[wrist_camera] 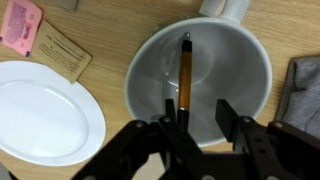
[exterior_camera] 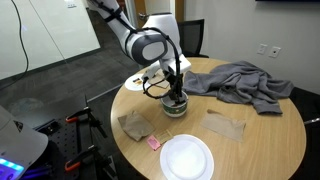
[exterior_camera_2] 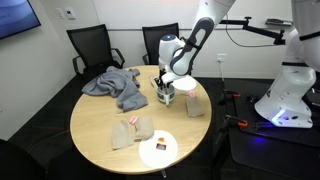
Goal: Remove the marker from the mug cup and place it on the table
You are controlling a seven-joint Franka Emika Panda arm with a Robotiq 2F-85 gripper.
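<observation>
The mug cup (wrist_camera: 252,62) is a pale, wide cup standing on the round wood table (exterior_camera: 255,140). The marker (wrist_camera: 185,68), a thin stick with an orange-brown body and dark ends, leans inside the cup. My gripper (wrist_camera: 197,112) is open and hangs right over the cup. Its fingertips are at the near rim, with the marker's upper end between them, close to the left finger. In both exterior views the gripper (exterior_camera: 176,93) (exterior_camera_2: 164,88) points straight down into the cup (exterior_camera: 177,108) (exterior_camera_2: 165,98).
A white plate (exterior_camera: 187,158) (wrist_camera: 40,112) lies near the cup, another white plate (exterior_camera: 140,80) behind it. A grey cloth (exterior_camera: 240,85) (exterior_camera_2: 115,85), brown paper pieces (exterior_camera: 135,125) (exterior_camera: 225,123) and a pink scrap (exterior_camera: 154,143) (wrist_camera: 22,25) lie on the table. Chairs (exterior_camera_2: 92,45) stand around.
</observation>
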